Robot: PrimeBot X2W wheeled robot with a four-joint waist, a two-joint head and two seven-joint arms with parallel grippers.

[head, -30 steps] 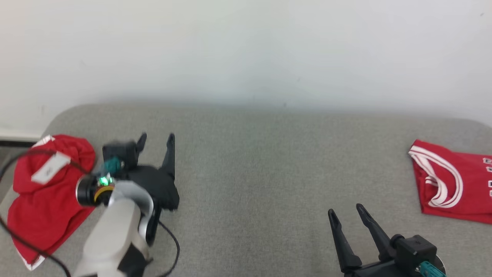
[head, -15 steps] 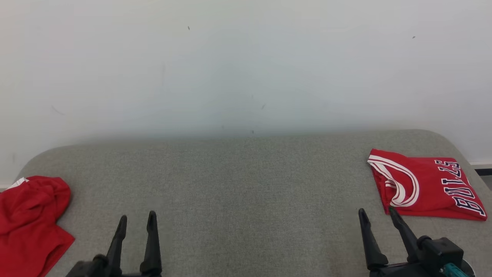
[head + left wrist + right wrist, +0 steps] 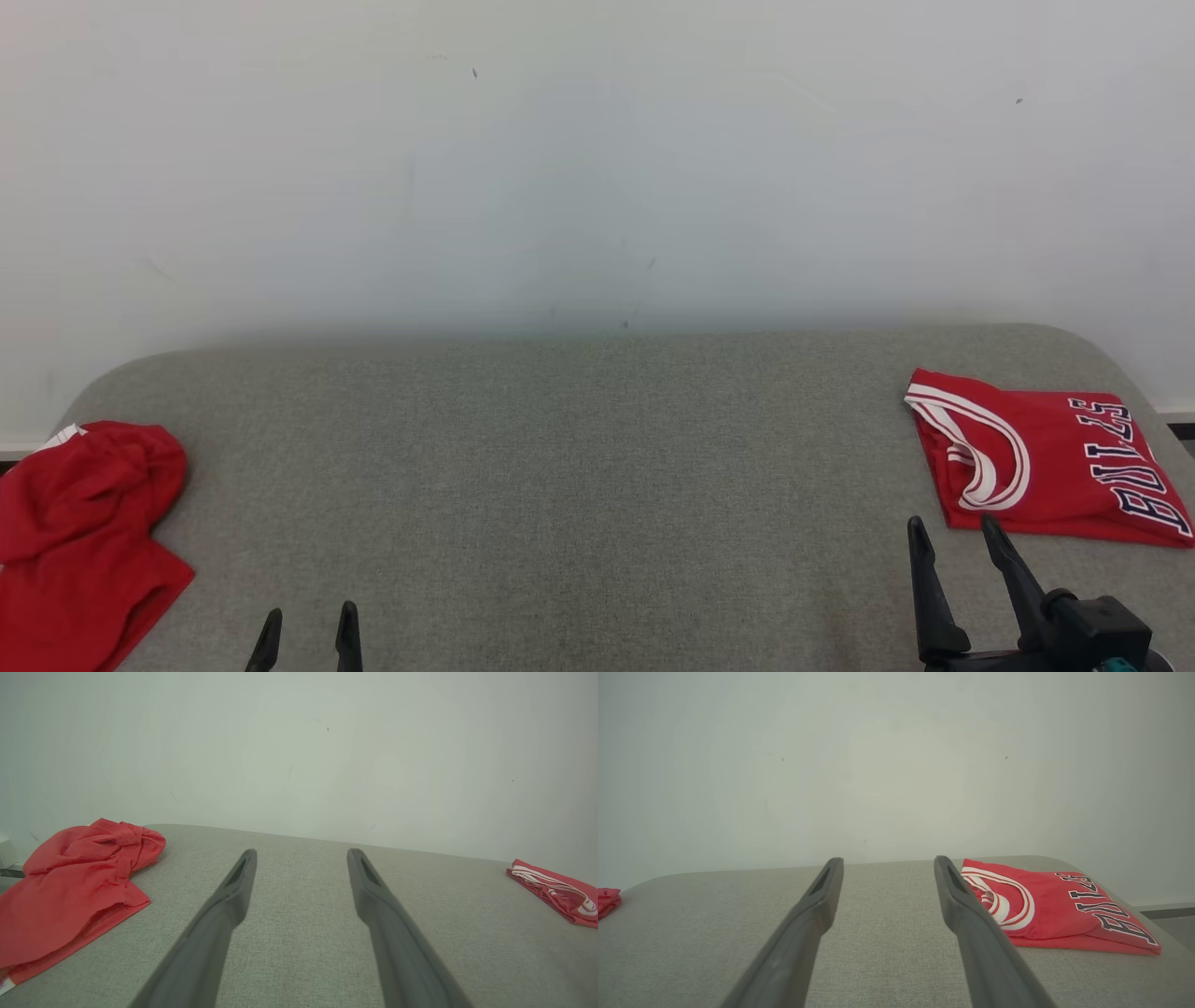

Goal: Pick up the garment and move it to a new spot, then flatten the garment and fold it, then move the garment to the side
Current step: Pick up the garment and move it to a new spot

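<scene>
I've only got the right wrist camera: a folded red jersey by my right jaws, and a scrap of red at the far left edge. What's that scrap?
Observer: A crumpled red garment, heaped at the left end of the grey cushion.
Operator: Is it spread out at all?
Observer: No, its far end is bunched into folds.
Operator: Where's the left gripper?
Observer: The left gripper has its jaws open and empty, over bare cushion to the garment's right, not touching it.
</scene>
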